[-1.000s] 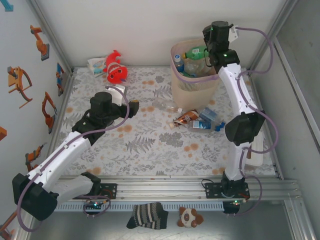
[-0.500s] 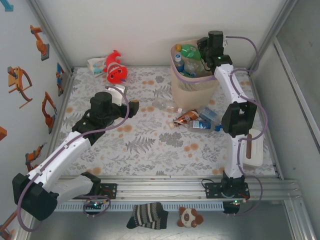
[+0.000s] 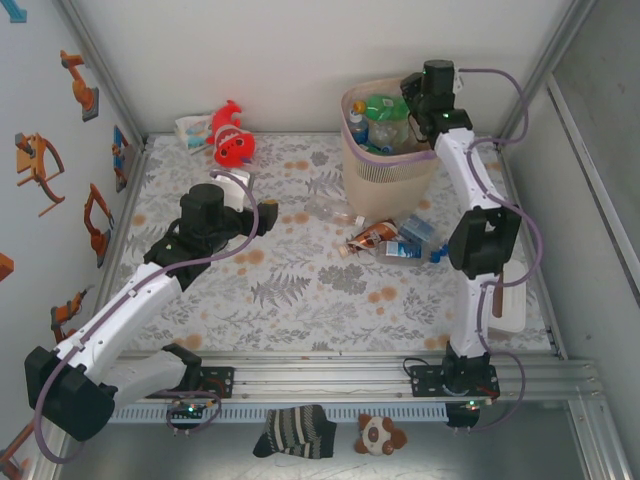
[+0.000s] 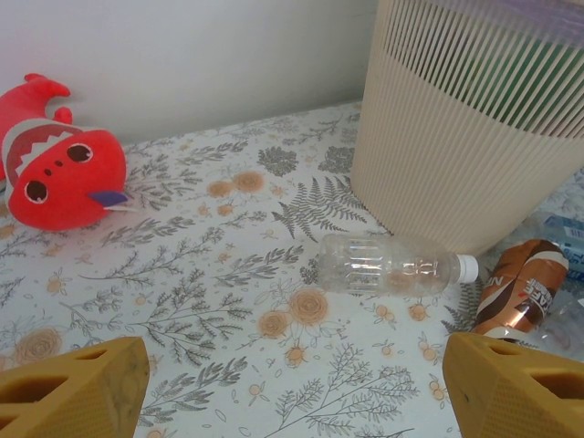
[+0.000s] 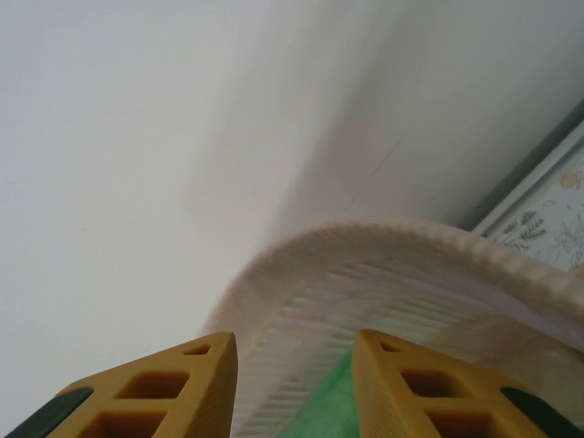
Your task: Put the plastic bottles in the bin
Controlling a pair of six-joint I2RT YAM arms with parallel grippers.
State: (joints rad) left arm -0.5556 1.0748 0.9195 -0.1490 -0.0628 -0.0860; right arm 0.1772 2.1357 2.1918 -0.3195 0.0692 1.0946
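Note:
The beige bin (image 3: 385, 165) stands at the back right of the table, with several bottles inside and a green one (image 3: 383, 106) on top. My right gripper (image 3: 411, 95) hangs over the bin's far right rim. In the right wrist view its fingers (image 5: 292, 343) stand a little apart and grip nothing; the rim (image 5: 392, 242) and a green bottle (image 5: 338, 411) show through the gap. My left gripper (image 3: 262, 200) is wide open well above the table (image 4: 292, 392), just short of a clear bottle (image 4: 388, 266) lying on its side. A brown bottle (image 3: 375, 234) and blue-labelled bottles (image 3: 410, 246) lie by the bin's base.
A red fish plush (image 3: 230, 138) and a small packet (image 3: 192, 128) sit at the back left. A white object (image 3: 507, 300) lies along the right edge. A striped sock (image 3: 295, 430) and a small plush (image 3: 380, 435) lie in front of the rail.
The green bottle beside the right gripper still lies on top of the pile in the bin. The right arm has shifted slightly at the rim. The left arm has not moved.

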